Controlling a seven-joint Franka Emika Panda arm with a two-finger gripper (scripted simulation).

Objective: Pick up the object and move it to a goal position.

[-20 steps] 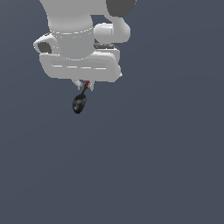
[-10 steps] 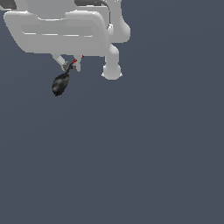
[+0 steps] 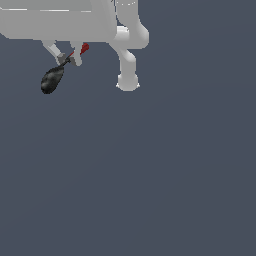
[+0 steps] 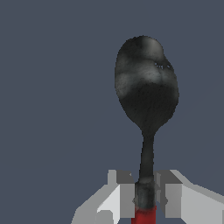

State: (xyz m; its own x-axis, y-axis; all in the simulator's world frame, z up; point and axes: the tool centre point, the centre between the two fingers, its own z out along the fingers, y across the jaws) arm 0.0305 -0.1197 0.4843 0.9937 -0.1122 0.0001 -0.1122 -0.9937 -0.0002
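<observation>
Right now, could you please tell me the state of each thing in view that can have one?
Gripper: shut on the object's stem, fingers on either side of it.
Object: held off the ground, tilted, black bulb lower and toward the exterior view's left, red tip up by the gripper.
</observation>
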